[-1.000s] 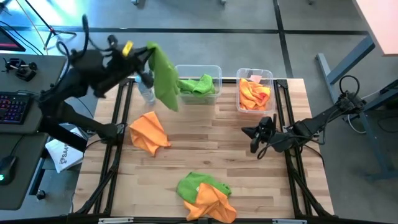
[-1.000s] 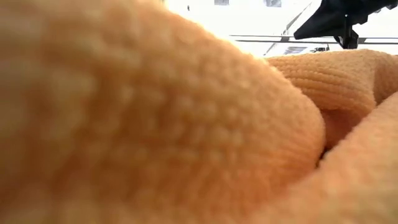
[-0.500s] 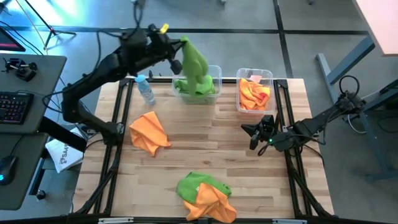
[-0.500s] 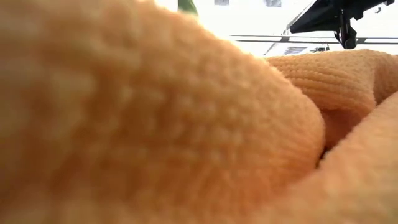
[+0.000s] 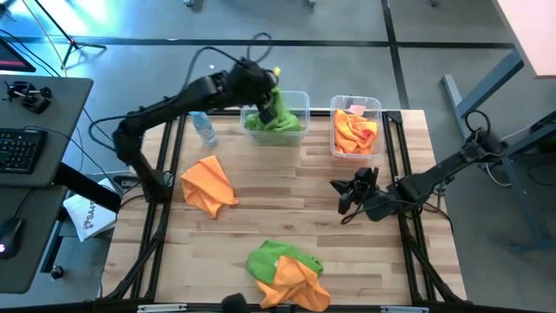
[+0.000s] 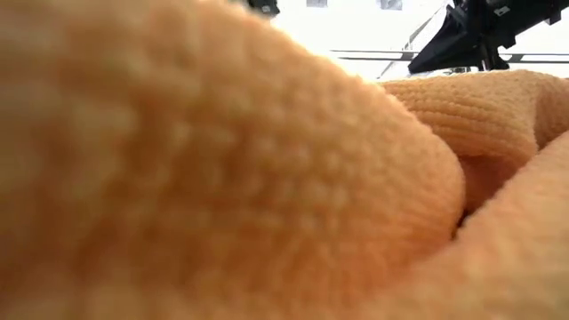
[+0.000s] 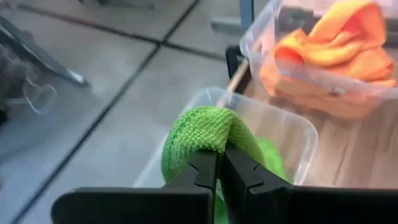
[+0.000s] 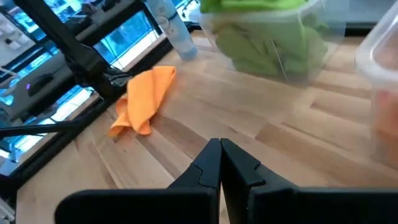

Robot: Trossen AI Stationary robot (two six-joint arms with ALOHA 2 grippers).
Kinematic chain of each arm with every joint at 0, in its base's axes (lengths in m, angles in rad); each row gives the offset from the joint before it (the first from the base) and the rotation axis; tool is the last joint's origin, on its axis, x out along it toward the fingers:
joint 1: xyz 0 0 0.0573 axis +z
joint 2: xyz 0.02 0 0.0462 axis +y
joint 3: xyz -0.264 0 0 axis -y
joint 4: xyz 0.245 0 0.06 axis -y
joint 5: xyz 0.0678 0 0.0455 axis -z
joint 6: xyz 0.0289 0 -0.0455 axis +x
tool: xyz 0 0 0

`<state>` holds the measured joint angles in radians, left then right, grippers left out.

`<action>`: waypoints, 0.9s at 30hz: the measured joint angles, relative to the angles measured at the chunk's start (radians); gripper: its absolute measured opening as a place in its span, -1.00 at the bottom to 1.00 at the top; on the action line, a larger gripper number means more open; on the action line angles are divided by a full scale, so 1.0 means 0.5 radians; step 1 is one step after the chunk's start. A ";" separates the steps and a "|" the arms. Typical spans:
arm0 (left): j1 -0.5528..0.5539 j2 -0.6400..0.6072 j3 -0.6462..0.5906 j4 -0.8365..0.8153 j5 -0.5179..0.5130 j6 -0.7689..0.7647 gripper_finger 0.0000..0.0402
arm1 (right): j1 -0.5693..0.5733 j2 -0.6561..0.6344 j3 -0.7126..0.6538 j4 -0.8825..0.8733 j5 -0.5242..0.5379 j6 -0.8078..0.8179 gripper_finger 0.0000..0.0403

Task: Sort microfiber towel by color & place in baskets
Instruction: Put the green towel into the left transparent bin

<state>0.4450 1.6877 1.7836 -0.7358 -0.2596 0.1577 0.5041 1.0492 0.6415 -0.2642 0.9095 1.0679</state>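
Note:
My left gripper [image 5: 270, 97] hangs over the wider clear basket [image 5: 301, 97] at the table's far edge, shut on a green towel [image 5: 280, 113] that drops into that basket onto other green cloth. The narrower basket [image 5: 379, 106] beside it holds orange towels. An orange towel [image 5: 208, 185] lies flat at the table's left. A green and an orange towel [image 5: 287, 269] are heaped at the near edge. My right gripper [image 5: 346, 193] is shut with nothing in it, low over the table's right half. My left gripper pinches a bunched fold of the green towel [image 7: 208, 134] between its two fingers, with the cloth bulging beyond the fingertips [image 7: 202, 163]. The fingers slant downward from the table's left. The towel hangs below them, its lower end inside the wider basket [image 7: 303, 134].
A small clear water bottle [image 5: 204, 129] with a blue cap stands left of the wider basket. Black rails run along the table's left and right sides. An orange towel [image 6: 222, 178] close against the low camera fills that view; only a dark arm [image 6: 480, 27] shows above it.
My left gripper has swung from beyond the table's far left corner toward the right and down, carrying the green towel. The towel hung free in the air before; its lower end now rests in the wider basket. My right gripper has shifted slightly toward the table's left.

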 joint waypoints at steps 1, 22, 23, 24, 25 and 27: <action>0.000 0.044 0.000 0.001 0.012 -0.050 -1.00 | 0.000 0.025 0.000 0.000 0.000 0.035 -1.00; 0.199 0.620 -0.001 -0.090 0.173 -1.501 -0.88 | -0.019 0.183 0.001 0.014 0.107 0.255 -1.00; 0.201 0.640 -0.001 -0.090 0.176 -1.512 -0.88 | -0.025 0.183 0.001 0.014 0.104 0.250 -1.00; 0.201 0.656 -0.001 -0.090 0.175 -1.513 -0.87 | -0.027 0.183 0.001 0.014 0.102 0.240 -1.00; 0.199 0.672 -0.001 -0.087 0.166 -1.515 -0.87 | -0.031 0.183 0.001 0.014 0.102 0.224 -1.00; 0.197 0.693 -0.001 -0.050 0.128 -1.520 -0.86 | -0.042 0.183 0.001 0.013 0.101 0.156 -1.00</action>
<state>0.5433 2.0340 1.7832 -0.7607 -0.1954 -0.6021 0.4833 1.1408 0.6418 -0.2575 0.9602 1.1459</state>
